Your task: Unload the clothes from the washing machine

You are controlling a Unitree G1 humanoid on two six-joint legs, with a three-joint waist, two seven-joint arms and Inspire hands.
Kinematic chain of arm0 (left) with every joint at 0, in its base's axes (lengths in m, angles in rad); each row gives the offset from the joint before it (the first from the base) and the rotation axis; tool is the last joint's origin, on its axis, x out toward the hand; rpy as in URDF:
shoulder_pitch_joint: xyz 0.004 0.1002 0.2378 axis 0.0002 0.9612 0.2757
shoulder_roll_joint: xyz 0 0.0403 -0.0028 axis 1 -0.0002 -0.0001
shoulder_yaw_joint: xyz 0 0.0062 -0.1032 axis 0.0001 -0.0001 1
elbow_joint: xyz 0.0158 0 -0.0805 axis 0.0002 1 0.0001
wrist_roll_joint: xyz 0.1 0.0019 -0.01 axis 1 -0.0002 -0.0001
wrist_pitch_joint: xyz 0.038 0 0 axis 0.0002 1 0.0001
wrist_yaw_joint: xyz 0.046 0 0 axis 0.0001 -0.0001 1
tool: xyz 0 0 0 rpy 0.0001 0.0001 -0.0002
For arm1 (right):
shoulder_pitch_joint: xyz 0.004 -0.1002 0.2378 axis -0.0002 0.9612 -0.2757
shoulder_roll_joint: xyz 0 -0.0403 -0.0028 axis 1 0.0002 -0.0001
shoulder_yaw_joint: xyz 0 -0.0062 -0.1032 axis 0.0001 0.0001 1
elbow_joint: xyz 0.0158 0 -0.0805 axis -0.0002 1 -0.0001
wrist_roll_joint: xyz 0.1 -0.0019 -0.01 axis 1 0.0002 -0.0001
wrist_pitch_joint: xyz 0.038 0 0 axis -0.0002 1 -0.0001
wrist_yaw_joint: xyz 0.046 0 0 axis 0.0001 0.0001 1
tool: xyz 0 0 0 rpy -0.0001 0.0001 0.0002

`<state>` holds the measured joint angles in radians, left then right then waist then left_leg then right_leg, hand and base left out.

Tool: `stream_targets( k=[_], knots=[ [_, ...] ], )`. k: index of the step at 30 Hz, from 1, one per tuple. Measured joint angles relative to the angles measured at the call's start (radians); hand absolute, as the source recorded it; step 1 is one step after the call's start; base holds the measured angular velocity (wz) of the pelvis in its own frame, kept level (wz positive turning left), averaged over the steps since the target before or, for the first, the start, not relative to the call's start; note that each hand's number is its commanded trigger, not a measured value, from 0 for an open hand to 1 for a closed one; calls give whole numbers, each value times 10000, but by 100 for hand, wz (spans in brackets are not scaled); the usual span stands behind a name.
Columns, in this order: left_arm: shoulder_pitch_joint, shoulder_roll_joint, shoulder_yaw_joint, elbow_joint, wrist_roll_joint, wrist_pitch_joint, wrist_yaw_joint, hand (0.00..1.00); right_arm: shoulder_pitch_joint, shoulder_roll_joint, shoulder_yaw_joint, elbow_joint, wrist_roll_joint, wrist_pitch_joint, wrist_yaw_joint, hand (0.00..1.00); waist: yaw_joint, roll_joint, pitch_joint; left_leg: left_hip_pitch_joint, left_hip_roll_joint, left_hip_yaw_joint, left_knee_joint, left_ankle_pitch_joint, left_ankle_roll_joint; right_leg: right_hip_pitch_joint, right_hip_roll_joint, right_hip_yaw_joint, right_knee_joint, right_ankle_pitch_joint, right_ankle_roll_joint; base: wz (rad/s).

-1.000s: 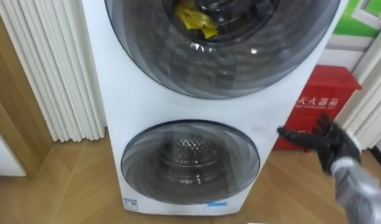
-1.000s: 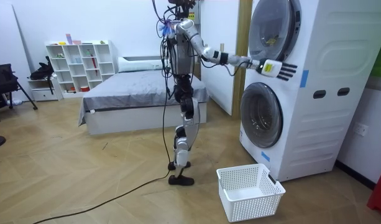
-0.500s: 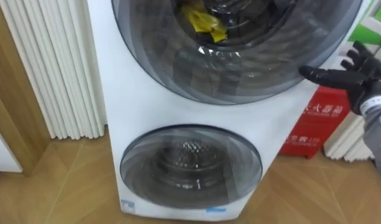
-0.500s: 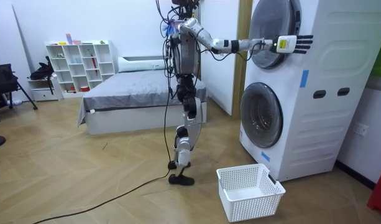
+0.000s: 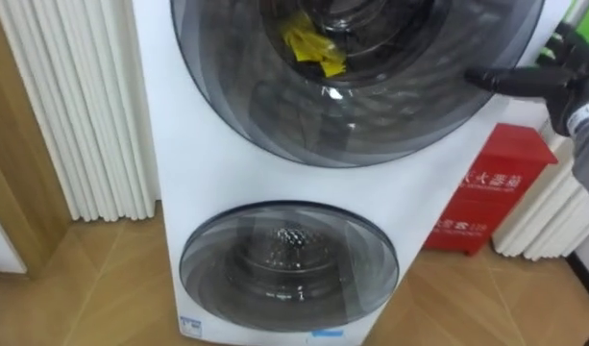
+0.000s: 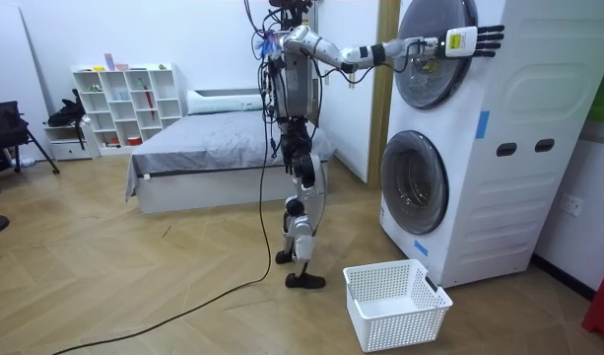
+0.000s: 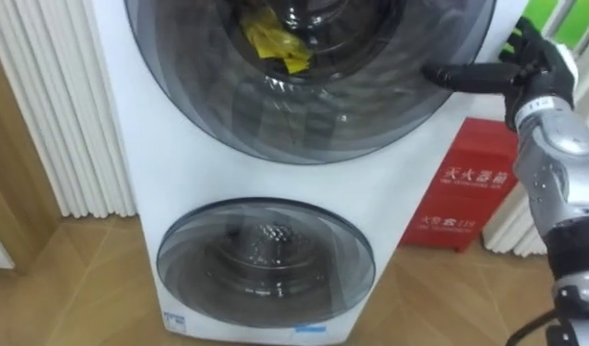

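outstretched right hand [image 5: 569,85] at upper door [image 5: 371,106] edge

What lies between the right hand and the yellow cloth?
The tinted glass of the shut upper door separates the right hand from the yellow cloth, seen in both eye views.

right hand [image 5: 569,86], fingers [image 5: 505,79] straight, at upper door [image 5: 371,120] rim; yellow cloth [image 5: 311,44] inside

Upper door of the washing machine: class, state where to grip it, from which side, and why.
Probably the right rim of the upper door, from the right: the shut round door bulges outward, and the open right hand is at that edge.
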<state>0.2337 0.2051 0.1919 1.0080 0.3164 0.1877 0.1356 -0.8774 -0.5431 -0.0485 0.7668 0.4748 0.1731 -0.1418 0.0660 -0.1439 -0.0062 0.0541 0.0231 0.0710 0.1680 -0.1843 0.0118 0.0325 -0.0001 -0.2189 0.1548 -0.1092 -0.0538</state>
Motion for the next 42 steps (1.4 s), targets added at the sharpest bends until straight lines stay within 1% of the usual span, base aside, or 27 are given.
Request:
stream_targets(
  k=[2,3,4,5,7,10,12,15,17,18,20,22,23,24,25,26,27,28,29,30,31,32,33,35,37,38,42],
  knots=[
    [109,0,-29,-70,-23,201,1,0,-11,-1,146,-430,4,220,-227,0,-30,80,-64,-5,-6,-14,5,3,-22,-6,15,-18,4,-39,-33,0],
    [115,2,-62,-70,-43,248,1,0,-11,-6,238,-558,3,271,-301,0,-48,111,-83,0,-3,-23,5,10,-32,-9,21,-28,6,-42,-37,0],
    [103,2,-99,-70,-87,302,1,0,-11,-7,359,-855,-22,412,-434,0,-58,172,-119,30,-1,-15,3,28,-50,-53,27,-20,55,-62,-64,-5],
    [61,18,-108,-88,-86,303,5,0,-10,-12,496,-1078,-122,471,-511,0,-86,191,-124,59,4,-2,-5,44,-70,-136,23,-8,196,-116,-86,-8],
    [27,48,-189,-102,-85,290,32,0,-10,-12,706,-1187,-220,472,-541,0,-97,190,-123,122,25,15,-7,61,-92,-141,36,-2,282,-155,-132,-11],
    [-132,32,-362,-145,-90,225,33,0,-10,-12,787,-1374,-560,485,-525,0,-102,168,-112,188,42,80,-28,68,-106,-131,38,-3,331,-216,-165,-6],
    [-175,26,-414,-200,-120,198,35,0,-3,-3,810,-1690,-595,640,-534,0,-135,155,-104,210,50,95,-37,70,-110,-119,43,25,334,-232,-174,-7],
    [-242,57,-671,-185,-306,184,119,0,424,5,961,-2581,-693,689,-579,0,-114,87,-64,389,56,98,-62,67,-113,33,71,186,313,-251,-176,-11],
    [-278,66,-923,-141,-301,119,121,0,764,78,1127,-3623,-655,670,-597,0,-51,0,-13,459,63,111,-78,64,-117,29,97,258,306,-256,-180,-16],
    [-299,70,-972,-128,-302,109,124,0,830,86,1170,-3811,-653,669,-629,0,-46,-20,5,461,66,115,-77,59,-126,28,100,259,306,-256,-180,-4],
    [-319,68,-1040,-63,-305,78,125,0,860,292,1215,-3989,-785,667,-708,0,-29,-69,21,471,83,164,-77,16,-172,21,127,277,306,-253,-175,-4],
    [-297,75,-1183,-66,-295,80,136,0,876,424,1233,-4130,-926,668,-742,0,-28,-66,23,467,99,180,-77,-21,-185,18,148,281,302,-244,-168,-2],
    [-303,76,-1213,-67,-286,79,138,0,1046,460,1236,-4391,-1023,641,-751,0,11,-62,26,460,113,179,-78,-37,-198,30,171,280,292,-239,-173,0],
    [-303,77,-1228,-67,-285,80,142,0,1141,496,1244,-4487,-1087,578,-753,0,46,-51,33,460,121,179,-79,-41,-203,48,181,281,291,-233,-182,0],
    [-317,92,-1394,-73,-300,77,202,0,1328,569,1225,-4617,-1111,421,-899,0,115,-2,65,461,143,181,-73,-48,-216,72,193,258,288,-230,-191,0],
    [-336,87,-1579,-71,-318,70,306,0,1367,659,1227,-4648,-1110,251,-1047,0,138,13,75,454,163,184,-70,-52,-224,70,209,253,280,-223,-206,0],
    [-358,75,-1627,-71,-316,63,324,0,1367,712,1223,-4653,-1109,177,-1105,0,146,49,100,446,171,187,-64,-54,-228,69,215,253,275,-219,-214,0],
    [-404,40,-1710,-71,-312,59,356,0,1370,837,1218,-4653,-1160,1,-1200,0,147,60,97,449,178,186,-66,-53,-231,76,219,247,270,-222,-225,0],
    [-453,6,-1786,-71,-316,34,397,0,1396,1049,1165,-4655,-1244,-193,-1283,0,146,143,118,457,182,188,-66,-53,-232,101,224,242,246,-222,-227,0],
    [-485,-18,-1787,-73,-319,18,424,0,1451,1160,1103,-4662,-1254,-317,-1299,0,146,173,111,460,183,186,-69,-52,-233,129,226,228,204,-218,-230,5],
    [-510,-62,-1784,-96,-320,-2,507,0,1637,1363,938,-4736,-1250,-556,-1326,0,159,239,92,505,186,171,-85,-52,-234,201,233,198,130,-207,-231,4],
    [-505,-89,-1783,-105,-319,-10,528,0,1834,1555,824,-4909,-1249,-704,-1375,0,170,293,74,571,186,175,-127,-52,-234,246,238,207,124,-212,-233,0],
    [-505,-101,-1784,-116,-318,-8,528,0,1933,1632,774,-5038,-1267,-727,-1387,0,170,317,73,597,186,180,-157,-52,-234,260,242,212,116,-217,-233,-3],
    [-518,-151,-1793,-115,-316,-5,544,0,2278,1942,625,-5318,-1332,-938,-1430,0,170,366,70,633,187,202,-161,-50,-234,292,251,238,87,-220,-234,-2],
    [-535,-161,-1855,-69,-317,9,558,0,2522,2088,626,-5509,-1471,-1021,-1494,0,173,378,68,649,187,219,-156,-51,-234,336,265,268,-3,-217,-231,-5],
    [-539,-165,-1872,-67,-317,17,566,0,2608,2186,626,-5522,-1580,-1124,-1519,0,173,383,66,648,189,219,-153,-51,-234,338,270,277,-17,-217,-232,-3],
    [-526,-210,-1875,-68,-324,18,574,0,2740,2288,726,-5523,-1792,-1206,-1545,0,228,472,75,736,213,335,-165,-51,-234,352,295,371,-30,-218,-235,-7]
  ],
)
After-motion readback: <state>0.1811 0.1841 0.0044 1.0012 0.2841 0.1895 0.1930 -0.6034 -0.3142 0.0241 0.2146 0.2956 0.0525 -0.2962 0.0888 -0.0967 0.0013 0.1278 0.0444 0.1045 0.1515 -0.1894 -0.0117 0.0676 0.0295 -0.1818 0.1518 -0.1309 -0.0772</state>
